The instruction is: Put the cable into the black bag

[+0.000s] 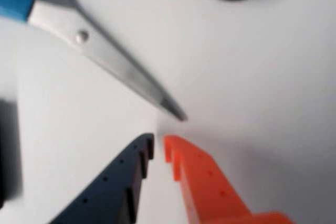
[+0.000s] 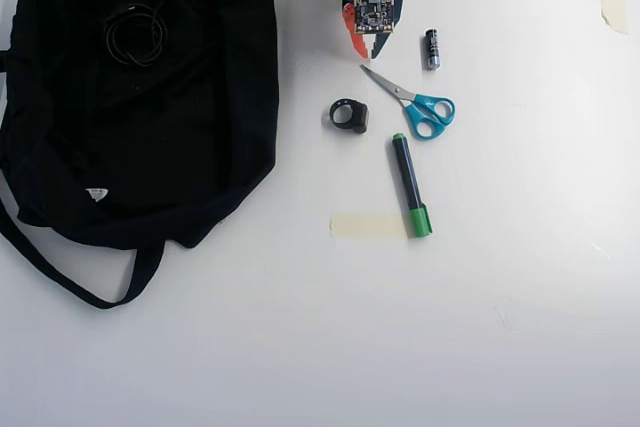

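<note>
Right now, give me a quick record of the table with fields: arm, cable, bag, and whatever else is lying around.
gripper: empty, nearly closed, near scissors' tip
cable: coiled, lying on the black bag
black bag: left side in overhead view, straps trailing
scissors: blue handles, blades closed
marker: black, green cap
black ring-shaped band: left of scissors
battery: above scissors

A hobby or desk workspace set up for small robot-arm trials.

A plain white table (image 2: pixel 500 347) fills the overhead view, with strips of masking tape (image 2: pixel 368 225) stuck to it as markers. Everyday desk items lie about: blue-handled scissors (image 2: pixel 415 105), a black marker with a green cap (image 2: pixel 410 185), a small battery (image 2: pixel 432 48). An exposed circuit board (image 2: pixel 375 12) rides on the arm.
</note>
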{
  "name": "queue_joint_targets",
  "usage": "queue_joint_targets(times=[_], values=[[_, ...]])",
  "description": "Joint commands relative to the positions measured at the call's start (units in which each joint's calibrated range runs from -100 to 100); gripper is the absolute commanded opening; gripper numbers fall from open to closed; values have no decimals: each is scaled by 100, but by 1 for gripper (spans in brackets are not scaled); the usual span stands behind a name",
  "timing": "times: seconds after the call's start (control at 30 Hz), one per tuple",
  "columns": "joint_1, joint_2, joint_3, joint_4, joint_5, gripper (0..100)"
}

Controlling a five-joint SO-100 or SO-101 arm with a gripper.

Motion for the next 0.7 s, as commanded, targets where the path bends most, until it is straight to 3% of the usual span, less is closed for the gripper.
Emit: queue_joint_targets(times=[0.0, 0.67], values=[[-6, -598, 220, 232, -34, 2], [-6, -689, 588, 413, 3, 2]])
